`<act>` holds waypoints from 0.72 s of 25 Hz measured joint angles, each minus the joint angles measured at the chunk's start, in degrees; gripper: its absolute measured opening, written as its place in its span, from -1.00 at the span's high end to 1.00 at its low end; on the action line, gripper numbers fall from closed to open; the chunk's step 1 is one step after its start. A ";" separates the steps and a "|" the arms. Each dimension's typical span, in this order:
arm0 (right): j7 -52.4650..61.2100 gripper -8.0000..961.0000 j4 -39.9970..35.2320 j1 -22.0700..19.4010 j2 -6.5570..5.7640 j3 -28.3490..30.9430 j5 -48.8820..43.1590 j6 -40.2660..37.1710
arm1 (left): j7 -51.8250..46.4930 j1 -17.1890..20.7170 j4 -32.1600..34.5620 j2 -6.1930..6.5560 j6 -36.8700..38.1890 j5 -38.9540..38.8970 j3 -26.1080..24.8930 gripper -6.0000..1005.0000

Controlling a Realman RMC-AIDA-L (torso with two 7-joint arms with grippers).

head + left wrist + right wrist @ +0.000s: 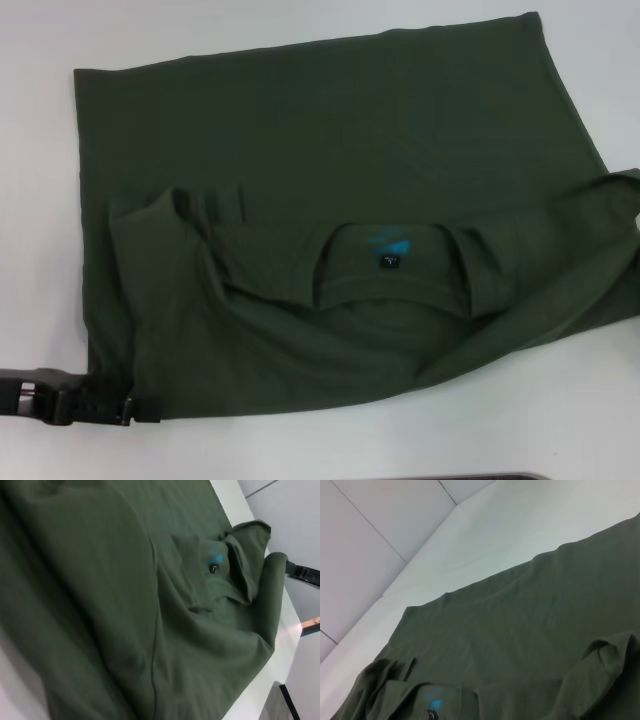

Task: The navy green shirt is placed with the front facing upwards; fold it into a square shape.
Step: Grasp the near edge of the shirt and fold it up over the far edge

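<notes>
- White table [300, 440] is under everything, with pale wall panels [365, 540] behind it.
- My left gripper [140, 408] is low at the near left corner of the navy green shirt [330, 130]. It touches the cloth edge there. I cannot tell if my fingers are pinching the cloth or are spread apart, because they are hidden.
- My left arm [50, 398] lies flat and comes in from the left side, close to the table.
- My right gripper does not show in the head view. A dark bit far off in my left wrist view may be it, but I am not sure.
- The shirt lies in the middle of the table. Its top part is folded over, so the collar [390, 262] and the small neck tag [388, 261] sit near the middle.
- I think the fold could go crooked, because the cloth by the collar is bunched and lumpy.
- I think the corner could slip if my hold is only on the thin edge.
- The right side [610, 230] sticks out, so the square may come out lopsided.
</notes>
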 joint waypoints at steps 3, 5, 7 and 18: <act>0.19 0.89 0.00 0.02 -0.01 0.06 0.00 0.08 | 0.09 -0.13 -0.07 -0.02 -0.36 -0.02 0.06 -0.89; 0.34 0.89 0.00 0.02 -0.01 0.07 0.00 0.16 | 0.09 -0.14 -0.01 0.08 -0.56 -0.03 0.11 -0.89; 0.39 0.89 0.00 0.01 -0.01 0.09 0.00 0.17 | 0.08 -0.16 0.04 0.28 -0.78 -0.04 0.14 -0.89; 0.63 0.89 0.00 -0.03 -0.08 0.18 -0.03 0.00 | 0.10 -0.73 0.18 0.66 -0.64 1.26 0.97 -0.89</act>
